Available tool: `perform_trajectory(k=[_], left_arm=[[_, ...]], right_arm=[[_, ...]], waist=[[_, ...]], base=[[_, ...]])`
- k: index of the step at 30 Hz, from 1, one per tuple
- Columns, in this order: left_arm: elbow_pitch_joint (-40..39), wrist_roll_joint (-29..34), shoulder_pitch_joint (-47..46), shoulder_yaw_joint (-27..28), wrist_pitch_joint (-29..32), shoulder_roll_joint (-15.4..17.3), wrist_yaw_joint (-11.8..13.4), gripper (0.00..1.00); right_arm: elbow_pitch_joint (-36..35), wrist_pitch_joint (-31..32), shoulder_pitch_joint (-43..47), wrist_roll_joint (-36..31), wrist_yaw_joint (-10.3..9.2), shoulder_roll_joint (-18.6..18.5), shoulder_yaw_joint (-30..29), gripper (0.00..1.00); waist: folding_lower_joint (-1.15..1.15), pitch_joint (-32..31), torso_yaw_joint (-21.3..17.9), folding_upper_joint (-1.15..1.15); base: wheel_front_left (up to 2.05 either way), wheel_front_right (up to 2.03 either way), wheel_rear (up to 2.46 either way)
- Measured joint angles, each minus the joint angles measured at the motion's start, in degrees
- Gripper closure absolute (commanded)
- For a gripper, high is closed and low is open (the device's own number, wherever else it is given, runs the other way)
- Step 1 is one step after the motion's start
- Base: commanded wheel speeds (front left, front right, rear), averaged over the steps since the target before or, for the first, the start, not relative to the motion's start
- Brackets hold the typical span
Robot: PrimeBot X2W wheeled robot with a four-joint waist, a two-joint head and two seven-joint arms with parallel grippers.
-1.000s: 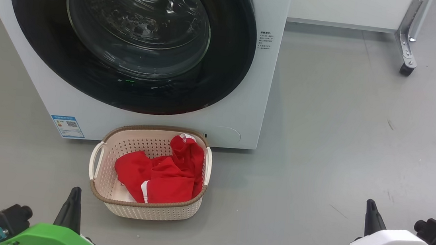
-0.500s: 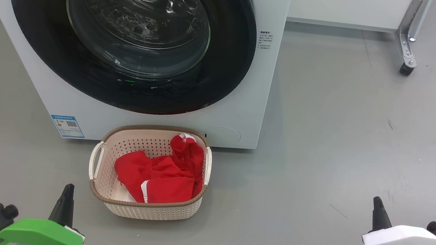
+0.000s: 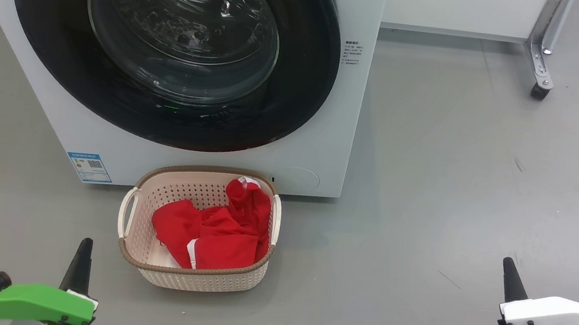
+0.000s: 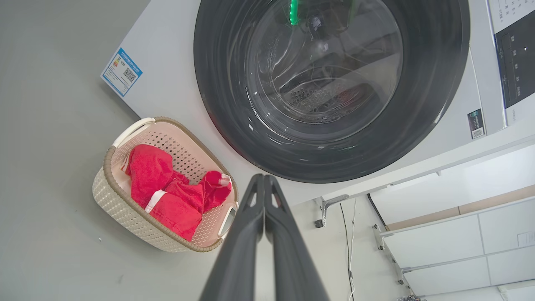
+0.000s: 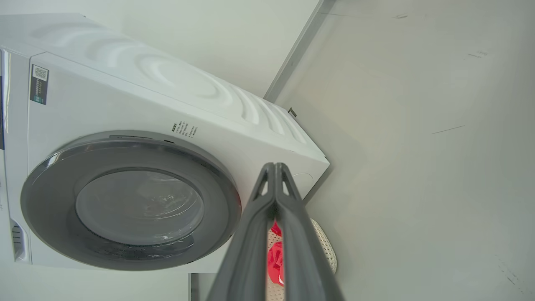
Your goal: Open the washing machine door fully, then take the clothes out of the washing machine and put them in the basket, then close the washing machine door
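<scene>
Clothes, red with a white stripe, lie bunched inside the basket. You see that basket at the lower centre of the head view, standing on the grey floor just in front of the washing machine. The machine takes up the upper left of that view. Its washing machine door sits flush against the white front, closed, with the drum showing through the glass. A blue label sits at the machine's lower left corner, just up and left of the basket.

You find the left gripper at the lower left of the frame, fingers pressed together and holding nothing, near the basket but not touching it. The right gripper is at the lower right, also closed and empty, over bare floor well apart from the basket. In each wrist view you see the two dark fingers meeting at their tips. A caster stands at the upper right.
</scene>
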Motion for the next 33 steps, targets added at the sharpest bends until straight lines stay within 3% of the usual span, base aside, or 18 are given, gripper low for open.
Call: perform_trajectory(k=[33], left_arm=[[2.5,-23.5,-3.2,5.6,4.9,-1.2,-3.0,1.00]], right_arm=[[-1.8,6.1,-1.5,23.4,1.97,0.2,-6.2,1.00]], waist=[[0.00,0.1,-0.1,0.00]], base=[[0.00,0.00,0.00]])
